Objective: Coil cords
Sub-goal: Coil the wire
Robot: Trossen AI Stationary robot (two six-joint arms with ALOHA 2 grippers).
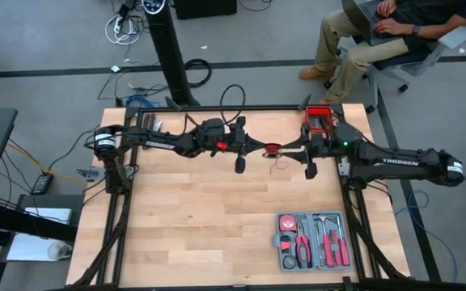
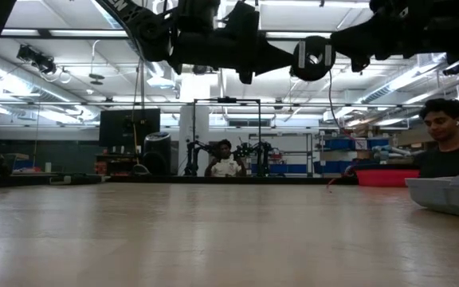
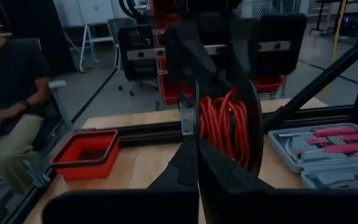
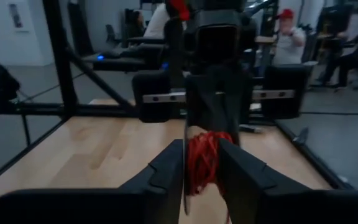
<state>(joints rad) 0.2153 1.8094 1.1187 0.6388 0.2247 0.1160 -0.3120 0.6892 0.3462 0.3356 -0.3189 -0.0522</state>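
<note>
From above, both arms meet over the far middle of the wooden bench (image 1: 201,210), the red cord bundle (image 1: 273,148) between them. A grey tool case (image 1: 312,241) lies near the front right.

Left wrist view: the left gripper (image 3: 197,134) jaws are clenched on the coil.

Right wrist view: the right gripper (image 4: 201,163) jaws sit slightly parted around the bundle.

High cam: straight down, far enough to take in the whole tabletop (image 1: 217,218) plus floor around it. Low cam: at tabletop height, level, facing the room behind. Wrist cams: close, each looking past its own fingers at the other arm head-on. All four share the red cord bundle (image 3: 225,127) mid-table, held above the tabletop.
</note>
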